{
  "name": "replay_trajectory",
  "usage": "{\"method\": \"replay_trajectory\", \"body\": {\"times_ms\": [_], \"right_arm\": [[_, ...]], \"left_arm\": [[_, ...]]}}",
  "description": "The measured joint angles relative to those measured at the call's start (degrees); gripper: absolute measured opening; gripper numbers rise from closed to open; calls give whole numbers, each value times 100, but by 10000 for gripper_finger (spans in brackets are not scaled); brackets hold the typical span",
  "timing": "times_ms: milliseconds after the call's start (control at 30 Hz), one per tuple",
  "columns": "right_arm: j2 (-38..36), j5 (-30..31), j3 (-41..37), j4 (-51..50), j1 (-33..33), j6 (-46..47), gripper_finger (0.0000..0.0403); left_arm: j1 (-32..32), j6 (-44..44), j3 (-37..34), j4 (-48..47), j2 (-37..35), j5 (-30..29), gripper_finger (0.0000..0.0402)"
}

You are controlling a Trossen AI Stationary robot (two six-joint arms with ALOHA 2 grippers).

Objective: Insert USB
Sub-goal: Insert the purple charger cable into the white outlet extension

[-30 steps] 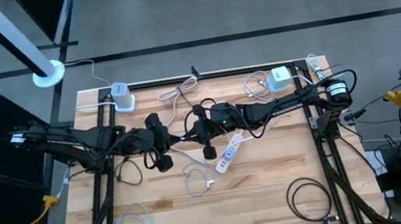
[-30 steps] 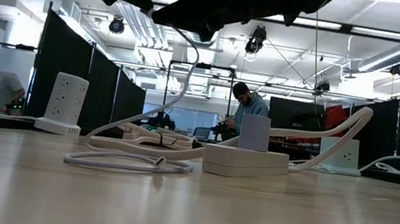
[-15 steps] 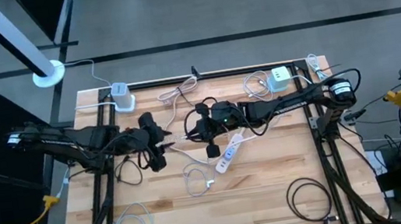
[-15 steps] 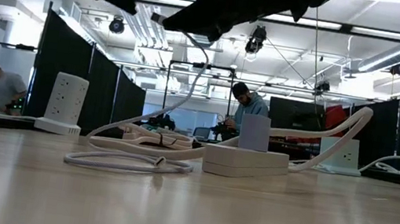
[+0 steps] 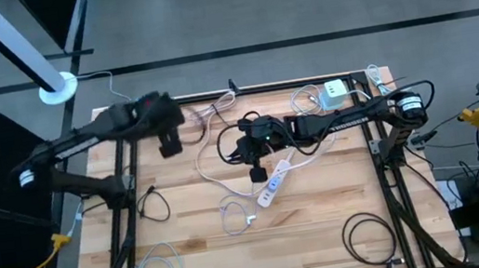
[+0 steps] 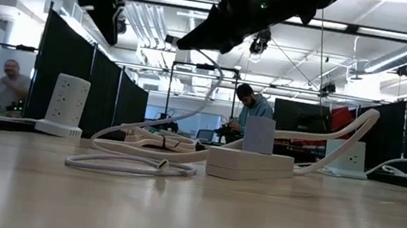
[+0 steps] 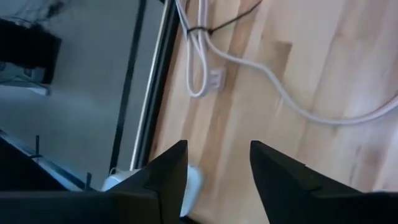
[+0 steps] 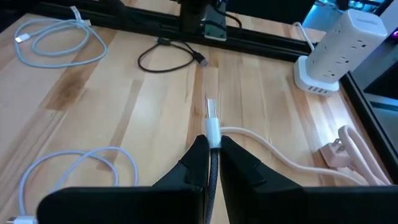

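The white USB plug with its bare metal tip (image 8: 212,114) stood pinched between the dark fingers of the right gripper (image 5: 228,152), held in the air above the middle of the light wooden table (image 5: 329,234), its white cable (image 8: 273,149) trailing back toward the right arm. In the right wrist view the plug's long axis ran straight out from the fingertips, in line with the arm's reach. The flat white power strip (image 5: 273,181), the likeliest home for the plug, lay on the boards just to the near right of that gripper, at a slant with one end toward the table's near edge. So the socket sat behind and below the plug's tip rather than ahead of it, and the plug appeared to need turning before it could go in. The right arm was plainly the nearer of the two.

The left gripper (image 5: 169,148) hung over the far left part of the table, well apart from the plug, its two fingers parted with nothing between them; its own camera showed bare boards and a bundled white cable (image 7: 199,59). A white tower of outlets (image 8: 341,37) stood at the far left corner. The name TROSSEN could be read on the right arm.
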Motion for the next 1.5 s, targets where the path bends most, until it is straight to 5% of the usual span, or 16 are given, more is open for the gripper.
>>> {"method": "replay_trajectory", "body": {"times_ms": [533,733,967,1300,1500], "right_arm": [[0,-40,0,-303,-35,-94,12],[0,-51,-3,-573,-20,-42,12],[0,-466,-105,-784,3,74,12],[0,-498,-204,-799,94,128,12],[0,-498,-261,-783,94,113,12]], "left_arm": [[1446,2214,2579,-2215,2651,119,158],[1739,3012,2733,-2482,3044,-821,141],[1901,3216,2729,-2476,3267,-1019,132],[2532,2893,2726,-2239,3454,-1151,229],[2658,2802,2708,-2266,3452,-716,302]]}}
